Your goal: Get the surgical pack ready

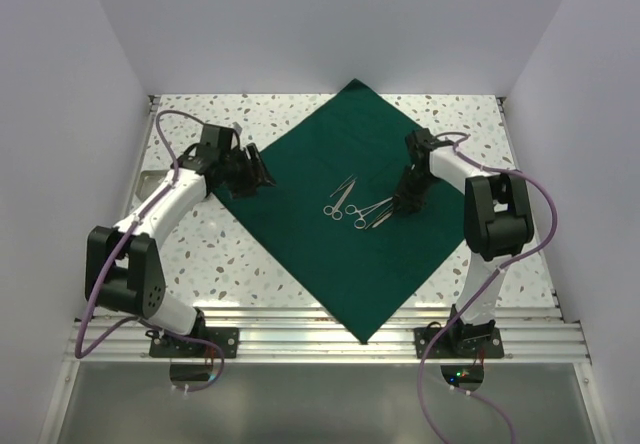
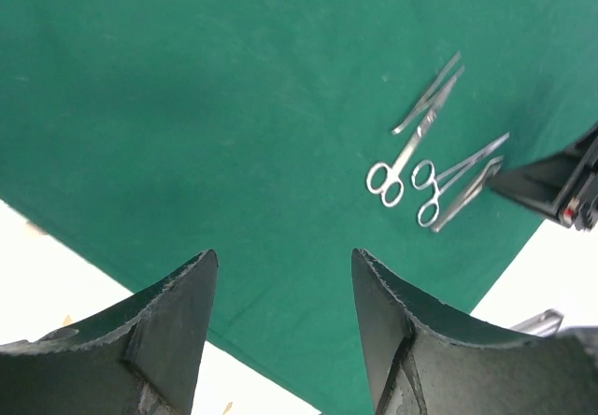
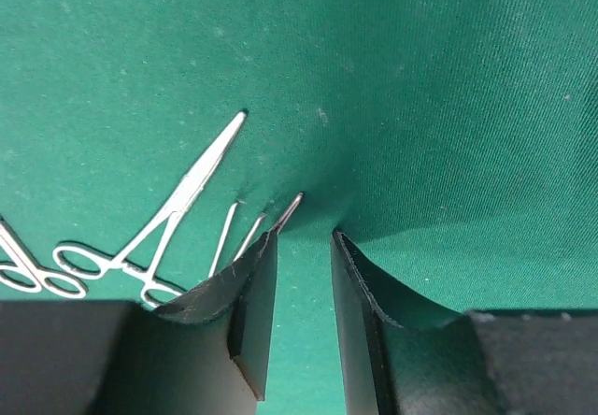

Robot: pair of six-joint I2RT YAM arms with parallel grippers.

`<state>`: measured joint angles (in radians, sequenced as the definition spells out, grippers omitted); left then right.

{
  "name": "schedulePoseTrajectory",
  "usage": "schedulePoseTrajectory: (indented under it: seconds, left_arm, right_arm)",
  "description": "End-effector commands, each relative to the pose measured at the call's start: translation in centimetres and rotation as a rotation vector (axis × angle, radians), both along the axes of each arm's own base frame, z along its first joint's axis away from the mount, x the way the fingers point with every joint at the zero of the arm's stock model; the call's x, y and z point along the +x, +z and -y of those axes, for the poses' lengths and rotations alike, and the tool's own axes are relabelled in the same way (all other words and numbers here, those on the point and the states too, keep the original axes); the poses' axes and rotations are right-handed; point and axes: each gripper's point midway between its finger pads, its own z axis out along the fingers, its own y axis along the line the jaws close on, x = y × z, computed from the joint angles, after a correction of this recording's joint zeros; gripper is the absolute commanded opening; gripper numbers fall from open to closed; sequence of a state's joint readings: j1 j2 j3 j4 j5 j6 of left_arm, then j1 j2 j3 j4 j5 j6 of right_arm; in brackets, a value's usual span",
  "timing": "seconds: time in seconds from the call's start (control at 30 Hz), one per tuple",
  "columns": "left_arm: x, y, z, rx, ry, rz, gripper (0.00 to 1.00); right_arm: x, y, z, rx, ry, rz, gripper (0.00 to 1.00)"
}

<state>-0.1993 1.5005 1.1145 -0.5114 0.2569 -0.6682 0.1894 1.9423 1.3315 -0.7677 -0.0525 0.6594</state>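
One dark green drape [image 1: 330, 254] lies flat as a diamond at the centre of the counter [image 1: 230, 254]. Five silver instruments [image 1: 352, 204] cluster at its middle. The right arm [image 1: 492, 214] bends down over the cloth, with the right hand [image 1: 408, 202] just right of them. Its fingers are narrowly parted, tips on puckered cloth; I cannot tell whether they pinch it. The left arm [image 1: 165, 204] reaches toward the drape's left corner, and the left hand [image 1: 250, 172] is spread wide, empty.

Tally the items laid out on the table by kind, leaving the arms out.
Green drape: 1
Ring-handled instruments: 2
Tweezer-like instruments: 2
Slim scalpel-like instrument: 1
Tray: 1
Total: 7
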Motion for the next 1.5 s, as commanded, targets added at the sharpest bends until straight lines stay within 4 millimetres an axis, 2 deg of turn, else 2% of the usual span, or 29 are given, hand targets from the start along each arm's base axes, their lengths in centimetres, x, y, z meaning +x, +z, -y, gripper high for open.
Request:
schedulePoseTrajectory:
  seconds: [0.0,0.1,0.17,0.37,0.43,0.47,0.5,0.6,0.83,0.97,1.07,1.17,1.23,1.3,1.47]
  left_arm:
    - [0.6,1.3,1.7,0.009,-0.063,0.039,0.63]
    - [0.2,1.5,2.9,0.016,-0.109,0.042,0.63]
    - [0.1,1.3,3.0,0.018,-0.113,0.038,0.63]
    - [0.1,1.0,3.6,0.004,-0.135,0.025,0.63]
    - [0.1,1.0,3.6,0.004,-0.139,0.026,0.63]
    - [0.1,1.1,3.7,0.004,-0.141,0.027,0.63]
    - [0.1,1.1,3.8,0.006,-0.148,0.03,0.63]
    - [-0.1,1.2,4.2,0.003,-0.171,0.028,0.64]
    - [-0.5,2.2,6.1,-0.022,-0.295,0.067,0.77]
    - [-1.0,2.4,7.3,-0.055,-0.343,0.069,0.79]
    - [-1.7,2.1,8.3,-0.081,-0.361,0.051,0.79]
    - [-2.4,2.1,9.0,-0.1,-0.376,0.047,0.79]
    - [-2.9,1.9,9.3,-0.1,-0.388,0.04,0.79]
    - [-3.2,1.8,9.5,-0.097,-0.398,0.035,0.8]
    - [-3.7,1.5,9.7,-0.098,-0.411,0.025,0.8]
  right_arm:
    - [2.1,0.5,-0.3,0.007,-0.008,0.062,0.33]
    - [2.4,1.5,-0.4,0.011,-0.014,0.098,0.33]
    - [2.7,1.7,-0.4,0.012,-0.012,0.107,0.33]
    - [2.7,0.4,-0.9,0.032,-0.021,0.07,0.33]
    - [2.7,0.3,-0.8,0.03,-0.027,0.068,0.27]
    - [2.7,0.4,-0.8,0.029,-0.03,0.068,0.17]
    - [2.7,0.7,-0.7,0.021,-0.033,0.076,0.13]
    - [2.6,1.3,-0.3,0.006,-0.036,0.081,0.09]
    - [3.1,4.8,0.2,-0.021,0.015,0.145,0.11]
    - [3.5,5.9,0.5,-0.037,0.071,0.173,0.16]
    - [3.8,5.7,0.3,-0.035,0.097,0.175,0.19]
    - [3.6,5.2,0.0,-0.019,0.103,0.165,0.09]
    - [3.5,4.9,-0.2,-0.007,0.107,0.156,0.13]
    - [3.2,4.4,-0.1,-0.008,0.107,0.142,0.27]
    - [2.3,3.8,-0.2,-0.005,0.116,0.113,0.31]
